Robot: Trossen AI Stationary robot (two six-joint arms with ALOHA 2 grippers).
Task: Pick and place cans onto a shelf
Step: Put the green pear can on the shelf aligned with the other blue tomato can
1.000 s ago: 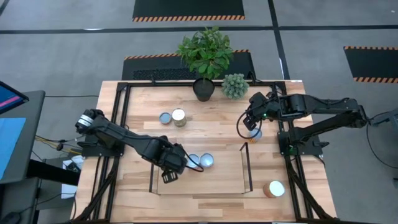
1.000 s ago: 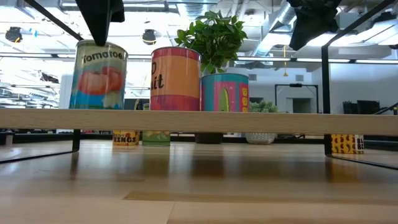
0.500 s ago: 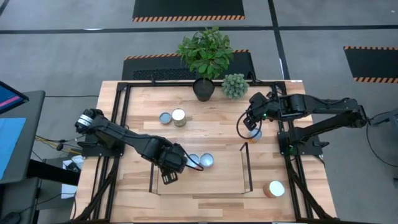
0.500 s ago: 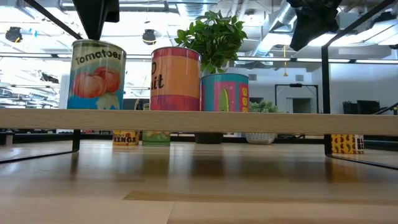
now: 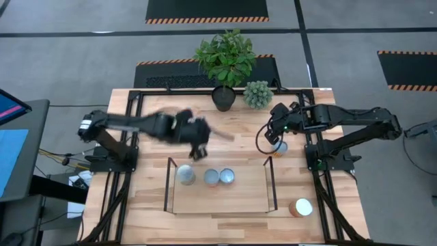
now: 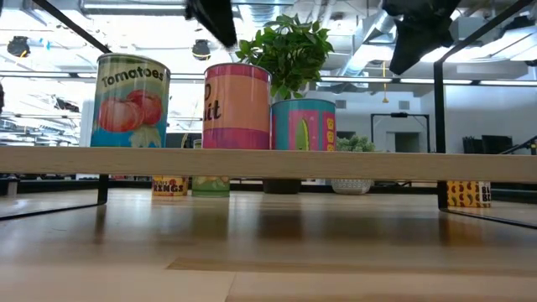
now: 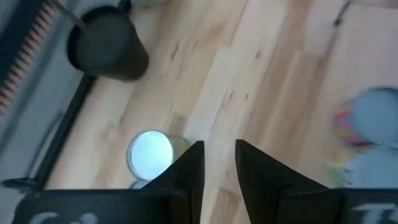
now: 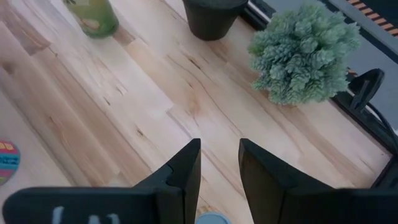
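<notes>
1. Left gripper hangs over the table just behind the shelf. Its wrist camera shows the fingers a little apart with nothing between them, so it's empty.
2. Right under it is a loose can with a pale round top, sitting on the bare wood not far from the dark plant pot. My guess is that's the left arm's next pick. It would need to centre over that top, spread wider and drop straight down.
3. The shelf already carries three cans in a row: the tomato can at its left end, the orange-pink can and the teal can beside it. The right third or so of the board is still free.
4. So I'd call the job roughly halfway, with several cans still off the shelf.
5. Right gripper hovers by the table's right edge, fingers apart, above another can that just peeks in between them. It looks lined up for a grab, not clamped yet.
6. One more white-topped can sits alone at the front right corner.
7. The surface is light wood planks in a black frame, with a fuzzy little succulent at the back. The room behind looks like a bright lab with ceiling ducts.
</notes>
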